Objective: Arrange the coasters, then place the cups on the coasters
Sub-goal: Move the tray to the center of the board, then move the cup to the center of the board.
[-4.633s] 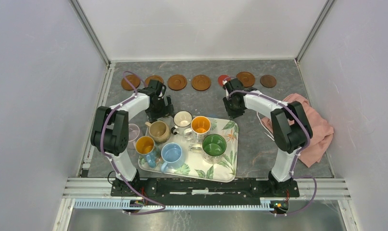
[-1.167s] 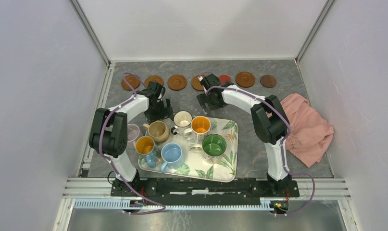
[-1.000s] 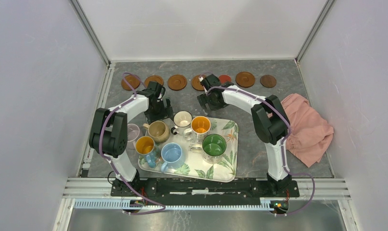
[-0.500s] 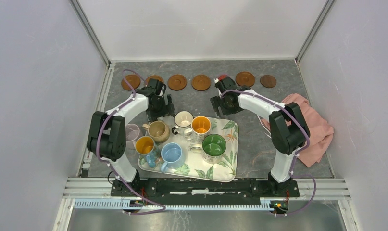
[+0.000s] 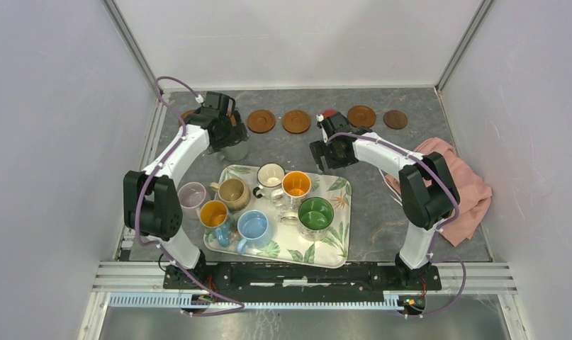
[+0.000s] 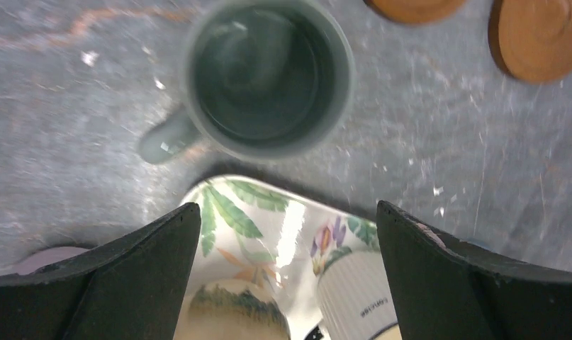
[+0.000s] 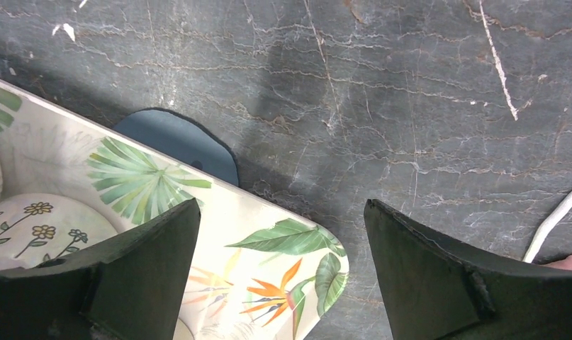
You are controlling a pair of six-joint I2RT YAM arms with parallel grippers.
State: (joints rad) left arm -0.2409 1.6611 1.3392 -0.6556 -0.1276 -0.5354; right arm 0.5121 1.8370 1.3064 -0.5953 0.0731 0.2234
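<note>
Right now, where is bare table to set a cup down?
Bare table lies between the tray and the pink cloth, and between the coaster row and the tray's far edge, right of the grey-green mug. The tray is packed with cups.

a bare strip of table [image 5: 283, 150] runs open between the coaster row [image 5: 296, 121] and the leaf-print tray [image 5: 337, 244]. the grey-green mug [image 5: 234, 150] blocks its left end, the right gripper [image 7: 279, 209] its right. six mugs [image 5: 315, 212] crowd the tray; a pink cloth [image 5: 456, 191] lies well right.
</note>
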